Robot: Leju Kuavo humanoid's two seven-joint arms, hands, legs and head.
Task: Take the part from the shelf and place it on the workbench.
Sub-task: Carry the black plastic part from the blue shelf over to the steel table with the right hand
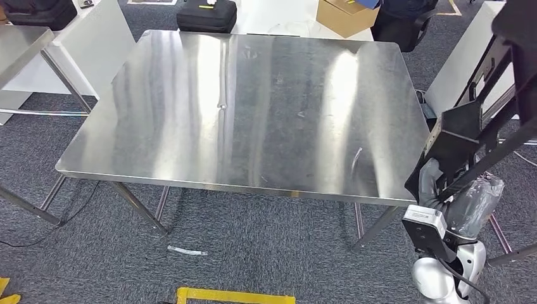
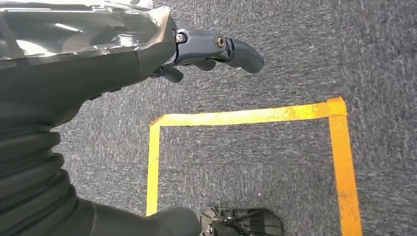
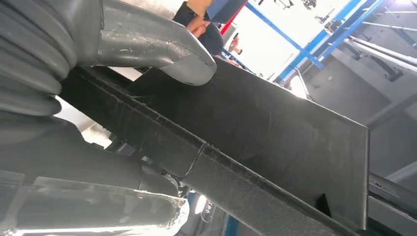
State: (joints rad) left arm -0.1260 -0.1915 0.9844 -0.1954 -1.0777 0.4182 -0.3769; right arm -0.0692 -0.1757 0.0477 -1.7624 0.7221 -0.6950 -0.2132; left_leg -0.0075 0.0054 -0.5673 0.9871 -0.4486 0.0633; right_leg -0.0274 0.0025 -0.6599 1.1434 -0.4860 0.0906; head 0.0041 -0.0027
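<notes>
Steel workbench on grey carpet

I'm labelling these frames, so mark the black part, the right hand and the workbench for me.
black part [image 3: 275, 142]: right wrist view, middle of its flat face.
right hand [image 3: 147, 46]: right wrist view, grey thumb pressed on the part.
workbench [image 1: 253, 107]: head view, bare steel top.

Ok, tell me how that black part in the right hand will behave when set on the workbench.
The black part looks like rigid, flat-faced plate, so it probably won't flop. Its long angular frame may tip or slide on the polished steel workbench. The right hand grips one end only.
</notes>
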